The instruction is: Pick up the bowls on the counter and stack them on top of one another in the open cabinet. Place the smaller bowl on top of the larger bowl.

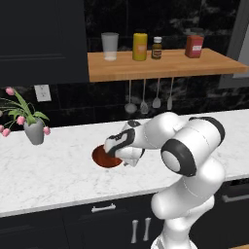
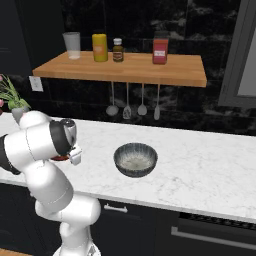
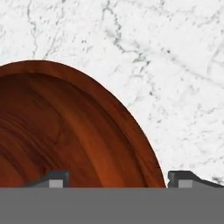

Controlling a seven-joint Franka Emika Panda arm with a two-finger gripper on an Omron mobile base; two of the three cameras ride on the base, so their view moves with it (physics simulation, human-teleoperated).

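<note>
Both bowls sat on the counter (image 2: 210,165), none shelved. The gripper (image 3: 118,178) straddled the small bowl's (image 3: 57,131) rim, jaws apart, not gripping.

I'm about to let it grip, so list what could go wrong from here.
1. The gripper straddles the smaller bowl's rim near its edge, one finger inside, one outside; a thin rim grip might let the glossy bowl tip or slip.
2. The larger bowl sits on the counter, so shelving the small one first would spoil the stacking order.
</note>
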